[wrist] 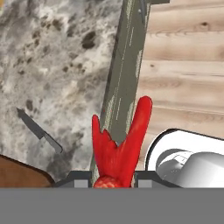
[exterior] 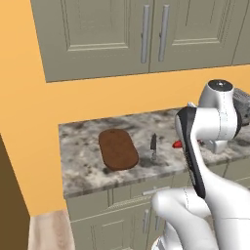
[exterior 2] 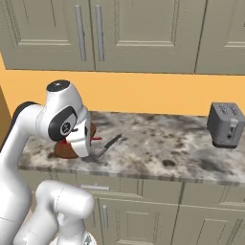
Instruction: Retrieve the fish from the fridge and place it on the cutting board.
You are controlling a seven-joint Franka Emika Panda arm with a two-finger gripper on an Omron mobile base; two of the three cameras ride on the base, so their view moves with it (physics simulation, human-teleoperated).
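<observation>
**Fish carried over the counter edge, short of the board**

While the fish (wrist: pixel 118 148) is clamped between the closed jaws of the gripper (wrist: pixel 113 181), it is held above the near edge of the counter (exterior: pixel 88 166), so that it can be carried on to the cutting board (exterior: pixel 118 149), which lies to the left, just beside the knife (exterior: pixel 153 145). In the hand view the long axis of the fish is seen running straight out from the fingers, forked tail outermost, head end hidden in the grip. The board is judged not yet reached.
</observation>
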